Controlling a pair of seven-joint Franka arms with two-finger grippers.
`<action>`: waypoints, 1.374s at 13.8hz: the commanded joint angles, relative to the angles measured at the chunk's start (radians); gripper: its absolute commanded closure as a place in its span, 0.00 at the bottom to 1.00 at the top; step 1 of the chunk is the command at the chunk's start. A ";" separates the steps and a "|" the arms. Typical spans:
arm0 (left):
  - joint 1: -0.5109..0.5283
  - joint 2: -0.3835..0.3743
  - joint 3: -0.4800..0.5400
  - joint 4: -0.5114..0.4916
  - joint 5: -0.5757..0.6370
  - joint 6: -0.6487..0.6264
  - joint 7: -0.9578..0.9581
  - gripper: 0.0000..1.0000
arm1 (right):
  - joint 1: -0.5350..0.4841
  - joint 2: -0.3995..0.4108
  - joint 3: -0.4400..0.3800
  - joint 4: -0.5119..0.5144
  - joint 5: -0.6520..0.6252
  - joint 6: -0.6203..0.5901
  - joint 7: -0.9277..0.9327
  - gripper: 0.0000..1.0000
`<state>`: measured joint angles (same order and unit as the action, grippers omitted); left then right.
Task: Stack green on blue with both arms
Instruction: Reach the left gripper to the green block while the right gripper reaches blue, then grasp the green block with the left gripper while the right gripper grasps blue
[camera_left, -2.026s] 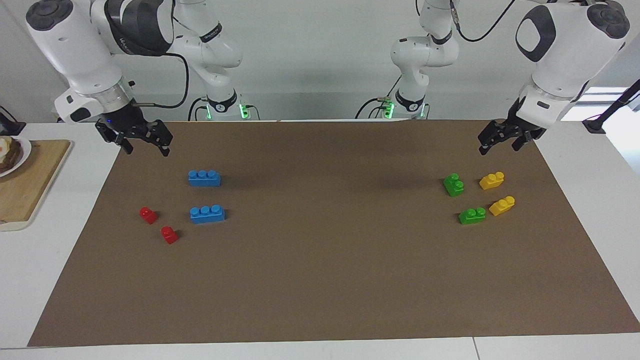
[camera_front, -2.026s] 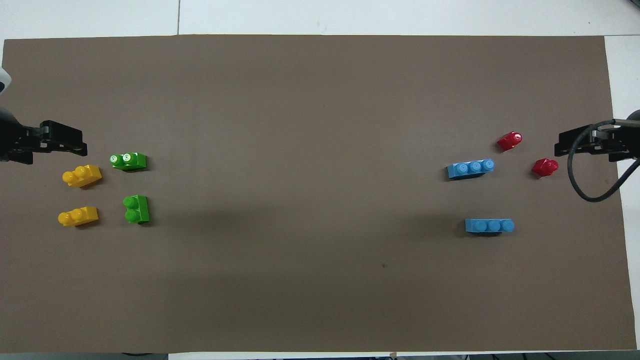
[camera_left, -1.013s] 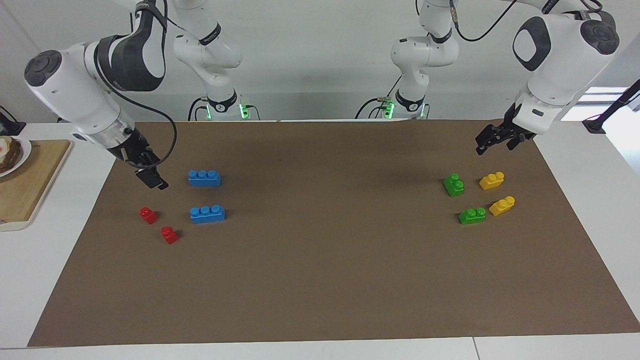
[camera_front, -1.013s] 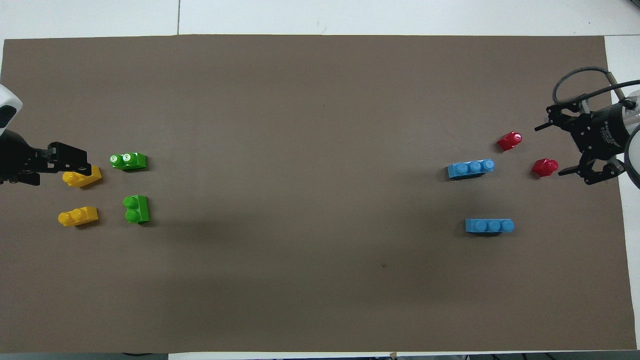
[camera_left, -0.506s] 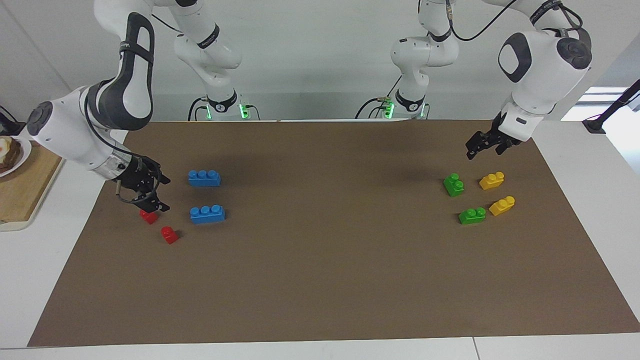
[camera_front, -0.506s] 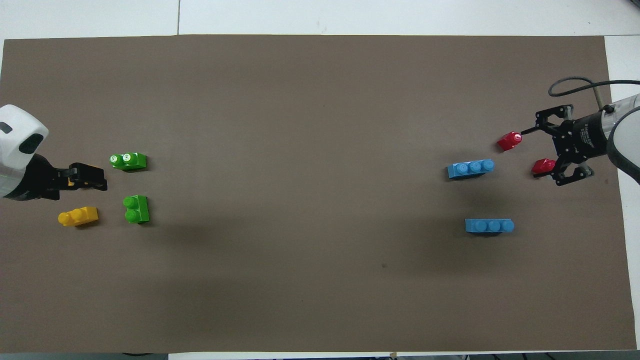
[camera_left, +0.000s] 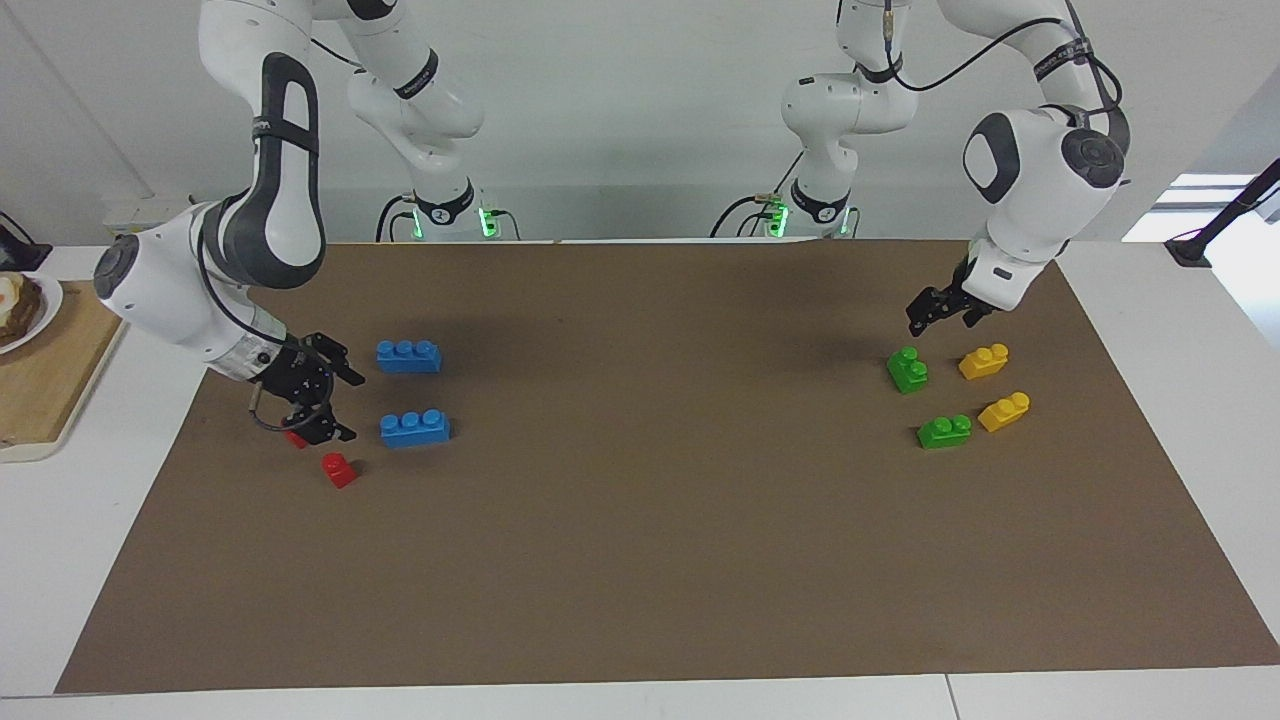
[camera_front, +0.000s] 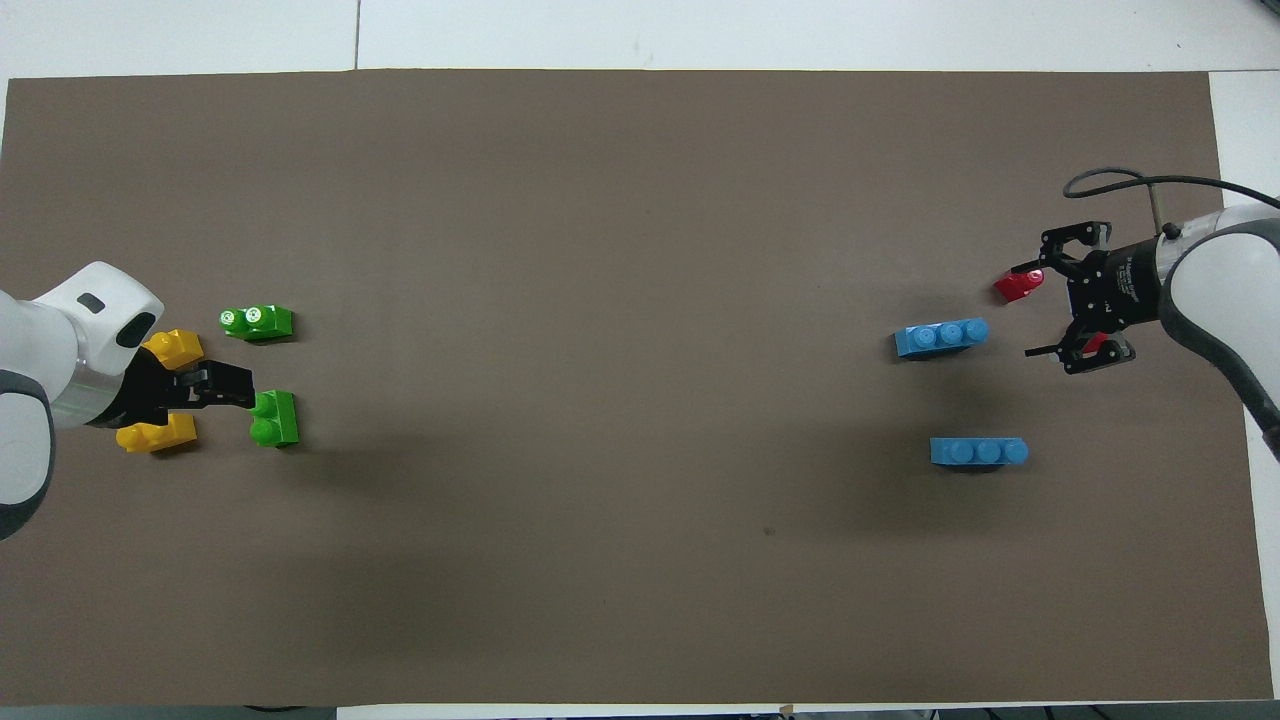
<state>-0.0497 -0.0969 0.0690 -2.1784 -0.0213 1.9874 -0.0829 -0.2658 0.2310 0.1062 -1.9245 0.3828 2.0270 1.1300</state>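
- Right gripper (camera_left: 340, 405) (camera_front: 1035, 310): middle left of the facing view, middle right edge of the overhead view; fingers spread wide and holding nothing, low over the mat beside the nearer blue brick.
- Left gripper (camera_left: 915, 320) (camera_front: 240, 392): upper right of the facing view, middle left of the overhead view; raised over the farther green brick, jaws apart and empty.
- Nearer green brick (camera_left: 907, 369) (camera_front: 273, 418) and farther green brick (camera_left: 944, 431) (camera_front: 256, 322): right side of the facing view, resting on the mat.
- Nearer blue brick (camera_left: 408, 356) (camera_front: 979, 452) and farther blue brick (camera_left: 414, 428) (camera_front: 940, 338): left-centre of the facing view, apart from each other, nothing stacked on them.
- Two yellow bricks (camera_left: 984, 361) (camera_front: 172, 347): right of the green pair in the facing view.
- Red bricks (camera_left: 338, 469) (camera_front: 1018, 287): lower left of the right gripper in the facing view; the second is largely hidden by it.
- Brown mat (camera_left: 640, 560) (camera_front: 600, 250): fills the frame centre, carrying all bricks.
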 joint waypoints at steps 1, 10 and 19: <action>0.007 -0.026 -0.003 -0.075 0.003 0.057 -0.011 0.00 | 0.017 0.010 0.004 -0.024 0.024 0.035 -0.002 0.00; 0.004 0.054 -0.006 -0.164 0.003 0.261 -0.029 0.00 | 0.026 0.064 0.004 -0.021 0.027 0.053 -0.046 0.00; 0.004 0.121 -0.006 -0.181 0.003 0.344 -0.043 0.06 | 0.028 0.102 0.004 -0.034 0.047 0.111 -0.082 0.00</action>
<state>-0.0465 0.0240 0.0658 -2.3361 -0.0213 2.2935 -0.1091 -0.2373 0.3318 0.1078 -1.9418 0.3986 2.1037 1.0770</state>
